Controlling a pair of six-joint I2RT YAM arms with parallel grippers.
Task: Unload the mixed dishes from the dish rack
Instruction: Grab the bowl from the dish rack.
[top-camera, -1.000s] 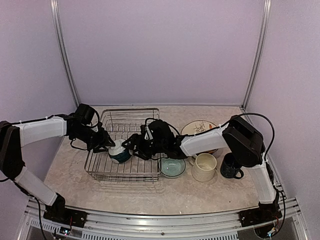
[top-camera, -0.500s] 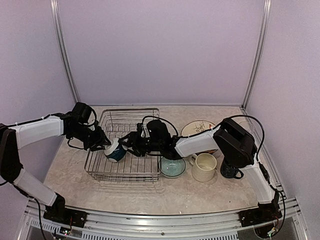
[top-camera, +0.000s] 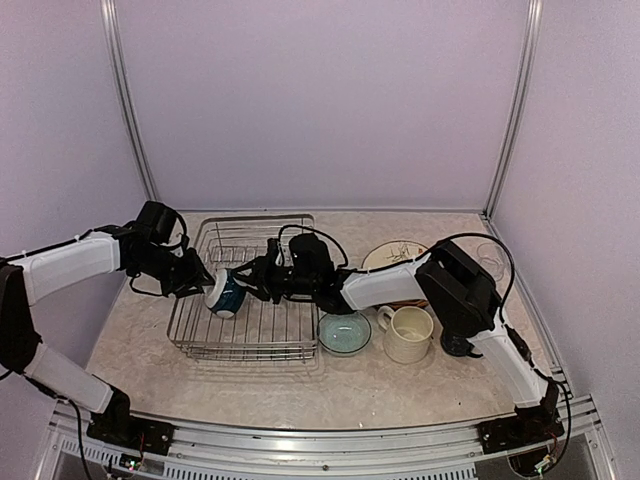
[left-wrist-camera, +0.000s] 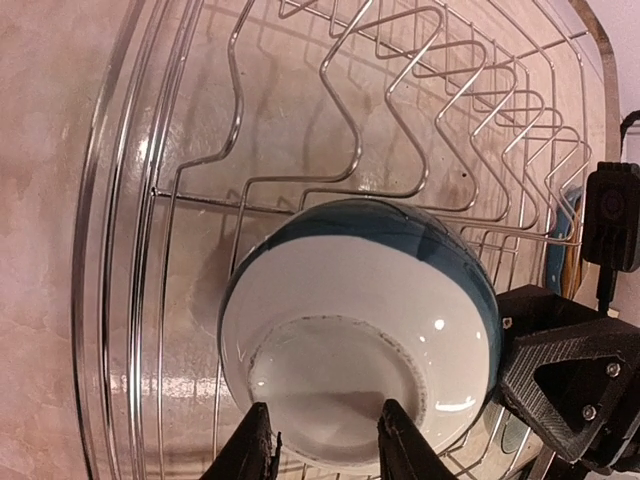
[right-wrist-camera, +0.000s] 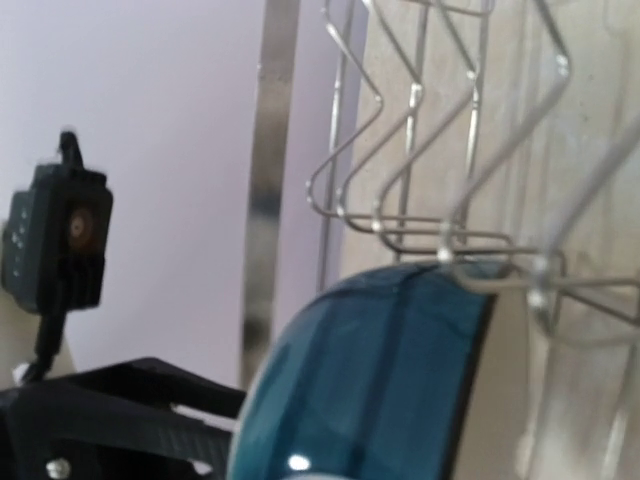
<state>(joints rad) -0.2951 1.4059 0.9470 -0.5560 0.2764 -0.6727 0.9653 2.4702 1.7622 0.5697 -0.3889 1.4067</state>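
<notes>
A dark teal-blue ceramic bowl (top-camera: 226, 293) (left-wrist-camera: 360, 330) (right-wrist-camera: 370, 390) with a glossy white underside lies tipped on its side in the left half of the rectangular silver wire dish rack (top-camera: 250, 335) (left-wrist-camera: 130, 250) (right-wrist-camera: 400, 215). Its base faces left and its mouth faces right. The left gripper (top-camera: 200, 283) (left-wrist-camera: 328, 408) meets it from the left. In the left wrist view its two black fingers (left-wrist-camera: 258, 445) sit a moderate gap apart and grip the lower arc of the raised foot ring on the white underside. The zigzag plate dividers of the rack rise just behind the bowl. The right arm reaches far across from the other side, and the right gripper (top-camera: 258, 285) (left-wrist-camera: 565, 375) sits against the bowl's rim side. Its angular black body touches the bowl's right edge in the left wrist view. In the right wrist view the bowl's blue wall fills the lower frame and hides the fingers, so I cannot tell whether that pincer is apart or clamped. On the pale marbled table (top-camera: 300, 390), just right of the rack, stands a light teal bowl (top-camera: 345, 334). Beside it is a large cream mug (top-camera: 408, 334) with its handle to the left. A navy mug (top-camera: 462, 347) shows partly behind the right arm. A cream floral plate (top-camera: 398, 254) lies farther back, near the rack's right rear corner.
</notes>
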